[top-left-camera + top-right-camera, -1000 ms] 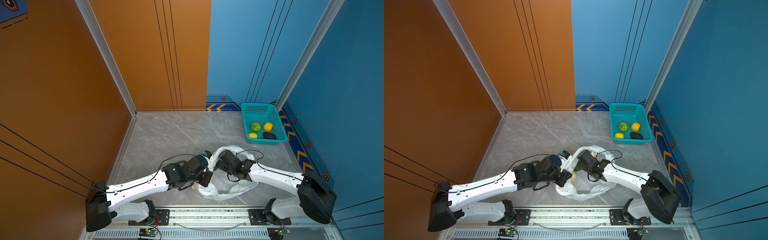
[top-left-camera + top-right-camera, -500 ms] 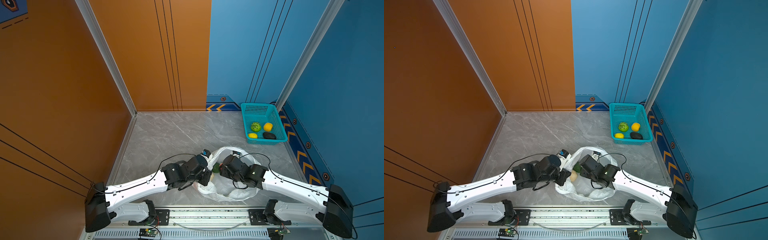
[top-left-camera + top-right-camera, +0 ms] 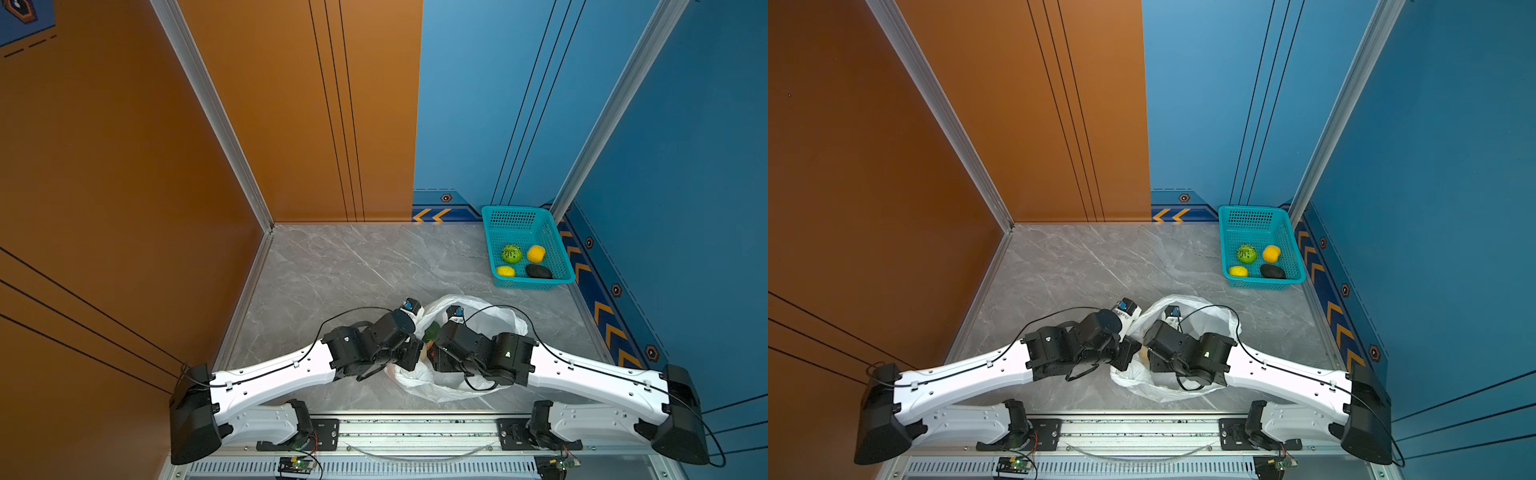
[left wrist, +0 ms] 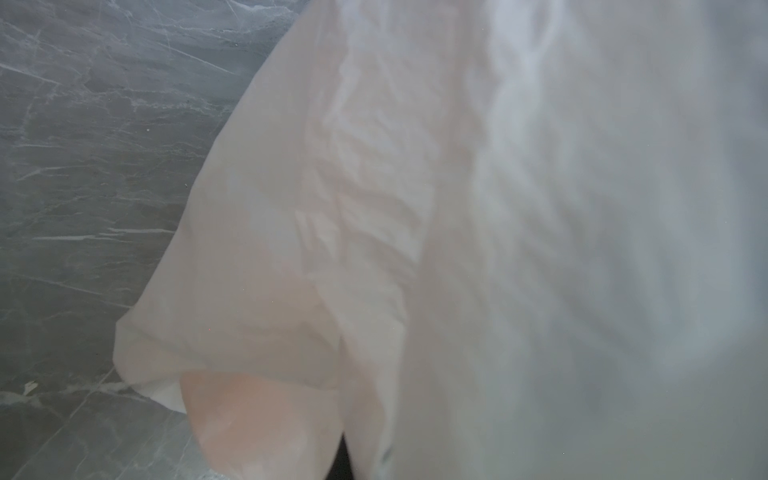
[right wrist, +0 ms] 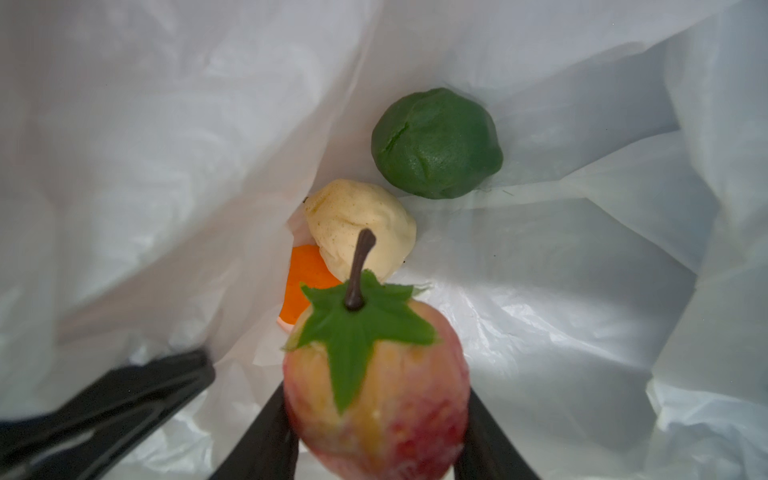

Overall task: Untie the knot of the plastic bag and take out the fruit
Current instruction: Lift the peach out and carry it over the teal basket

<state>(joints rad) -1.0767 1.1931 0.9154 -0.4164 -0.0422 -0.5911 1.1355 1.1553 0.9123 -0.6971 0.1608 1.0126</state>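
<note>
Apple point(image 5: 374, 395) pinched across middle in right claw point(image 5: 376, 415), inside open bag point(image 5: 540, 291). Left claw point(image 3: 411, 355) pressed together on bag rim. Apple likely light, firm, smooth: grip widest part. Bag film thin, slippery.

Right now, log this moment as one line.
left fingers: shut on rim of thin white plastic bag | right fingers: closed on red apple with green leaf, inside bag | teal plastic basket: four fruits
</note>
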